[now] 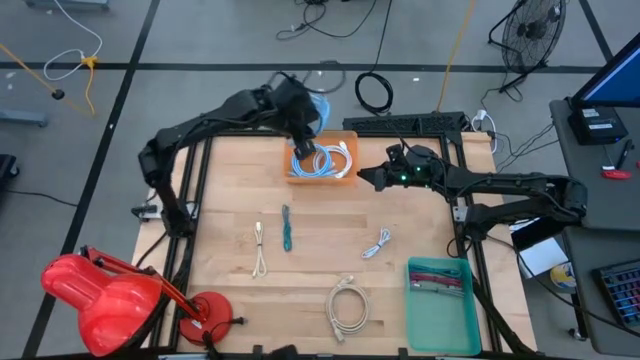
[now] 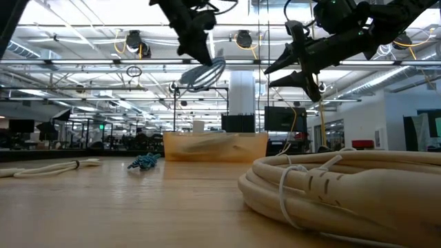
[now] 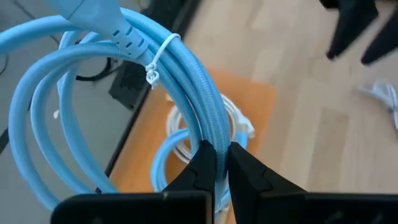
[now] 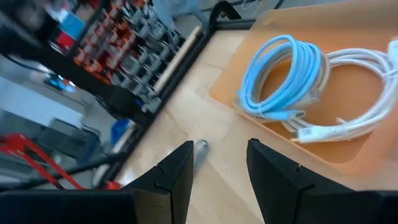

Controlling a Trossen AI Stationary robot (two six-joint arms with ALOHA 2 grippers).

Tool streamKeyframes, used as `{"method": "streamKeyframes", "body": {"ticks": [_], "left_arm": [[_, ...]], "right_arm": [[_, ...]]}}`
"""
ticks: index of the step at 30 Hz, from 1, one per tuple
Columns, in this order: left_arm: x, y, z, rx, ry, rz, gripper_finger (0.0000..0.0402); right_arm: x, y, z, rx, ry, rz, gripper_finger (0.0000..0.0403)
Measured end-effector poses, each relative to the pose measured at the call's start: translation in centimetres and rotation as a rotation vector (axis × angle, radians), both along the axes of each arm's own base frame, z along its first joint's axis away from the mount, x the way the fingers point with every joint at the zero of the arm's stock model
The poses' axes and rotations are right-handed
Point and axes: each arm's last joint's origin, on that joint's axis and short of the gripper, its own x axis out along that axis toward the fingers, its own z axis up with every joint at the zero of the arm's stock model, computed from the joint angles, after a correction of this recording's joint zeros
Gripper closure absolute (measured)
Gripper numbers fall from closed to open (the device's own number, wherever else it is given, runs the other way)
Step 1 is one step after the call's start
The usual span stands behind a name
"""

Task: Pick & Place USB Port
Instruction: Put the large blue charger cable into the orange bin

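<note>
My left gripper (image 1: 306,146) is above the orange tray (image 1: 346,177) at the table's far middle, shut on a light blue coiled USB cable (image 3: 93,87). A white tie (image 3: 159,55) binds that coil, and the low view shows the coil (image 2: 207,73) in the air. In the tray lie another light blue coil (image 4: 283,71) and a white cable (image 4: 354,93). My right gripper (image 1: 366,177) hovers open and holds nothing, just beyond the tray's right side and above the table. My left gripper pinches the bundled strands of the blue coil (image 3: 214,134) between its two fingers, which lie across the strands. The fingers slant downward over the tray. The coil is lifted clear of the tray and reaches out past the fingertips.
On the wood lie a teal braided cable (image 1: 286,228), a thin cream cable (image 1: 260,248), a small white cable (image 1: 377,243) and a cream coil (image 1: 347,305). A teal bin (image 1: 440,312) stands at the near right. A red lamp (image 1: 100,295) stands at the near left corner.
</note>
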Motion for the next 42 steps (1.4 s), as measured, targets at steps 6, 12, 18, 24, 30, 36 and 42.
{"method": "streamKeyframes", "body": {"ticks": [6, 12, 18, 24, 30, 36, 42], "left_arm": [[1.8, -1.7, -1.2, 0.067, 0.152, -0.145, 0.0385], [3.1, -1.9, -2.0, 0.079, 0.13, -0.202, 0.0385], [4.6, -0.8, -3.1, 0.021, 0.039, -0.185, 0.0385], [5.7, 0.6, -4.9, -0.019, 0.009, -0.168, 0.0385], [7.0, 0.9, -6.7, -0.083, -0.013, -0.164, 0.0385], [7.8, 1.5, -7.3, -0.202, -0.089, 0.027, 0.0385], [7.9, 2.1, -6.9, -0.343, -0.179, 0.14, 0.0385]], "right_arm": [[0.3, -0.1, 1.2, 0.004, -0.136, -0.012, 0.0261], [0.3, -0.1, 1.5, 0.008, -0.169, -0.015, 0.0261], [0.3, -0.1, 1.5, -0.005, -0.165, -0.016, 0.0261], [0.3, -0.1, 1.5, -0.006, -0.166, -0.018, 0.0261], [0.3, -0.1, 1.6, -0.006, -0.17, -0.019, 0.0261], [0.3, -0.1, 1.6, -0.006, -0.17, -0.019, 0.0261], [0.3, -0.1, 1.6, -0.006, -0.168, -0.024, 0.0261]]}}
